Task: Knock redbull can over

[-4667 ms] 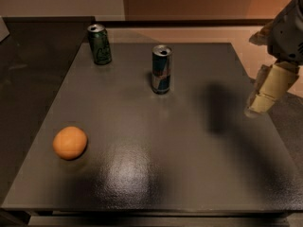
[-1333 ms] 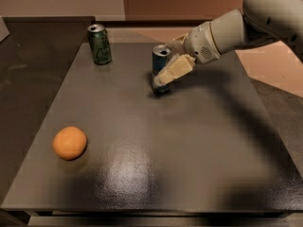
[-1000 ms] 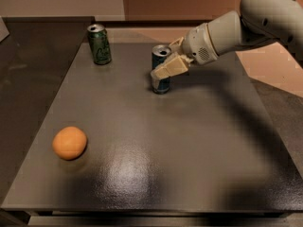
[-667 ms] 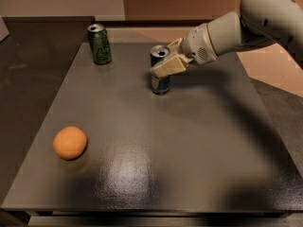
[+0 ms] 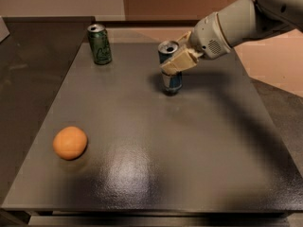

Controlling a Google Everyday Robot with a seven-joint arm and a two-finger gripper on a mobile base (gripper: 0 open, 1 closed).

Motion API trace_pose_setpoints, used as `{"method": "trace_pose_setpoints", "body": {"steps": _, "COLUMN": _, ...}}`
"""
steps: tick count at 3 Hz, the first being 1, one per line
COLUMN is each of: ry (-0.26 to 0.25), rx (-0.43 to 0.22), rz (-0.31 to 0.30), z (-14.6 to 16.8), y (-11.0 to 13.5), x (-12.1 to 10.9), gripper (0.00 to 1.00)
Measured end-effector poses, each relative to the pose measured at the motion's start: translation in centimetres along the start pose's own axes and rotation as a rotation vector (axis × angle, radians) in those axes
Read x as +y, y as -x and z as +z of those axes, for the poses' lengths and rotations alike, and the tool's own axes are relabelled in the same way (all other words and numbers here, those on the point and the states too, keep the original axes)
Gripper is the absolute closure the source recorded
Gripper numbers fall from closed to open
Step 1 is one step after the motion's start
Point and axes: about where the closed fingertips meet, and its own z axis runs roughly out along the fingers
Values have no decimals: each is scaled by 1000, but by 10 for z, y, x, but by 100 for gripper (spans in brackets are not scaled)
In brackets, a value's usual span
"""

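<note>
The redbull can stands on the dark table, right of centre toward the back, and leans slightly to the left at its top. My gripper reaches in from the upper right and its cream fingers grip the can's upper half from the right side, covering its middle.
A dark green can stands upright at the back left. An orange lies at the front left. The table's front edge runs along the bottom of the view; its right edge slants down the right side.
My gripper came in from the right edge to the redbull can and now grips its upper part. The can's top has tipped slightly left. The green can and orange have not moved.
</note>
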Motion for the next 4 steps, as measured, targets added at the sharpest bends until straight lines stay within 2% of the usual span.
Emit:
{"method": "trace_pose_setpoints", "body": {"steps": 2, "ry": -36, "rx": 329, "rz": 17, "z": -29, "y": -31, "x": 15, "gripper": 100}}
{"method": "trace_pose_setpoints", "body": {"steps": 3, "ry": -47, "rx": 467, "rz": 18, "z": -39, "y": -47, "x": 20, "gripper": 100}}
{"method": "trace_pose_setpoints", "body": {"steps": 4, "ry": -39, "rx": 577, "rz": 13, "z": -39, "y": -61, "x": 23, "gripper": 82}}
